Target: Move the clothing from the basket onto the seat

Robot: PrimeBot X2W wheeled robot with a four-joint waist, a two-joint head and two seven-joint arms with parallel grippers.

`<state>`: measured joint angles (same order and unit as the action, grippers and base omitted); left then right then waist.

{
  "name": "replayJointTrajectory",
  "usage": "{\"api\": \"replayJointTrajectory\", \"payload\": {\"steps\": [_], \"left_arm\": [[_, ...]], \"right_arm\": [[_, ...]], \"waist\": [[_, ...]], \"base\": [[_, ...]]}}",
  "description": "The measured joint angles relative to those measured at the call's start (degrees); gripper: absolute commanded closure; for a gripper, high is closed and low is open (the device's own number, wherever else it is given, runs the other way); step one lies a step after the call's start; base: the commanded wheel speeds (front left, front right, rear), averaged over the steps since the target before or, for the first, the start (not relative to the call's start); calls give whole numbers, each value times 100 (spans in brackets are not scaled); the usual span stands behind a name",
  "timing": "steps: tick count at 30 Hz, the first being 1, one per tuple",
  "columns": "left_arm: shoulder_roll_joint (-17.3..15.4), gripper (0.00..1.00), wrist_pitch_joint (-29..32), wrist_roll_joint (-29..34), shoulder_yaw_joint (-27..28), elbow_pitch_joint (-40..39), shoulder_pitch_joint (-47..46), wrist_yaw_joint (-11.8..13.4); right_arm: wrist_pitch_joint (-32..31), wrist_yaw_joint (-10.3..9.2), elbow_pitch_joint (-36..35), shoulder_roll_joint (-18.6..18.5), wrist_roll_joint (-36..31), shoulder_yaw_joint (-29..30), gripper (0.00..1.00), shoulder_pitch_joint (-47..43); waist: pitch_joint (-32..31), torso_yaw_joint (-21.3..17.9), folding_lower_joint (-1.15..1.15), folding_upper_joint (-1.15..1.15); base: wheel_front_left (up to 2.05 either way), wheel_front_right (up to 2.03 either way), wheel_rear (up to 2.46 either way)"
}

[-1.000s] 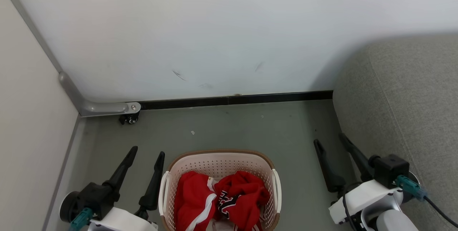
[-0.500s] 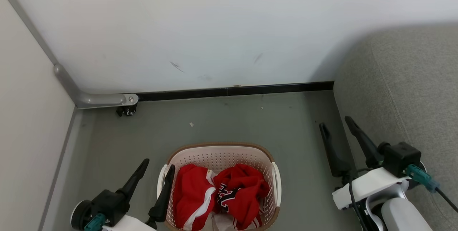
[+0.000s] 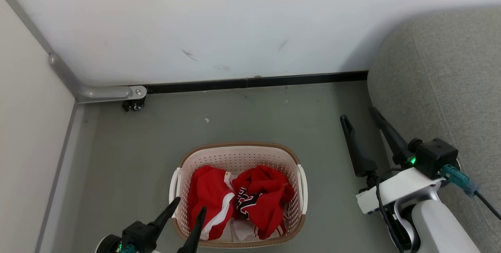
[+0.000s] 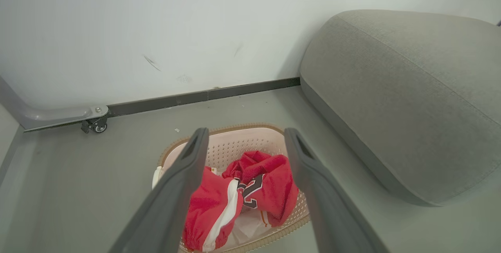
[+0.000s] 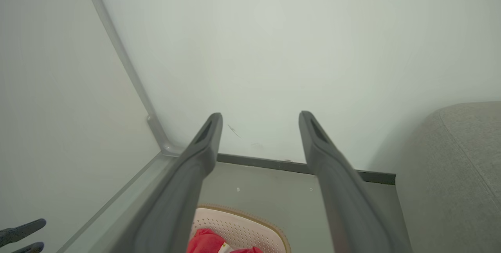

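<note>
Head view: the basket [image 3: 238,146] stands on the grey floor [image 3: 254,116], near a white wall [image 3: 235,22] with a black skirting strip [image 3: 254,82]; the clothing [image 3: 238,202] lies bunched inside it, the striped garment [image 3: 209,200] on the left touching the lettered garment [image 3: 264,202] on the right; the sofa [image 3: 450,88] rises at the right, with a strip of bare floor between it and the basket; the right gripper [image 3: 359,113] hangs over that strip just beside the sofa's edge, jaws spread wide and holding nothing; the left gripper [image 3: 189,205] comes up from the bottom edge, its fingers crossing the basket's near left rim, wide apart and empty, though whether they touch the rim I cannot tell; a small caster wheel [image 3: 133,106] under a grey metal bar [image 3: 105,93] sits in the far left corner, well apart from the basket

Left wrist view: the spread fingers [image 4: 184,167] frame the basket and the red heap; the sofa's rounded flank bulks at the right, near the basket

Right wrist view: the fingers [image 5: 203,143] stand wide with the wall between them; the basket's far rim and a scrap of red show at the bottom edge; the sofa fills the right edge; the left gripper's tips show at the lower left
</note>
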<state>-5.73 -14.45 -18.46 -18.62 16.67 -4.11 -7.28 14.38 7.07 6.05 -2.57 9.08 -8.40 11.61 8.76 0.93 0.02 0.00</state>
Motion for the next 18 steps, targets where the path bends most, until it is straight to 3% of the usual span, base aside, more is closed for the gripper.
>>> {"api": "replayJointTrajectory", "payload": {"steps": [18], "left_arm": [[7,0,399,-57,-513,891,-898,0]], "right_arm": [[1,0,-235,-14,-1,14,0,778]], "waist": [[770,-89,0,0]], "base": [[0,0,0]]}}
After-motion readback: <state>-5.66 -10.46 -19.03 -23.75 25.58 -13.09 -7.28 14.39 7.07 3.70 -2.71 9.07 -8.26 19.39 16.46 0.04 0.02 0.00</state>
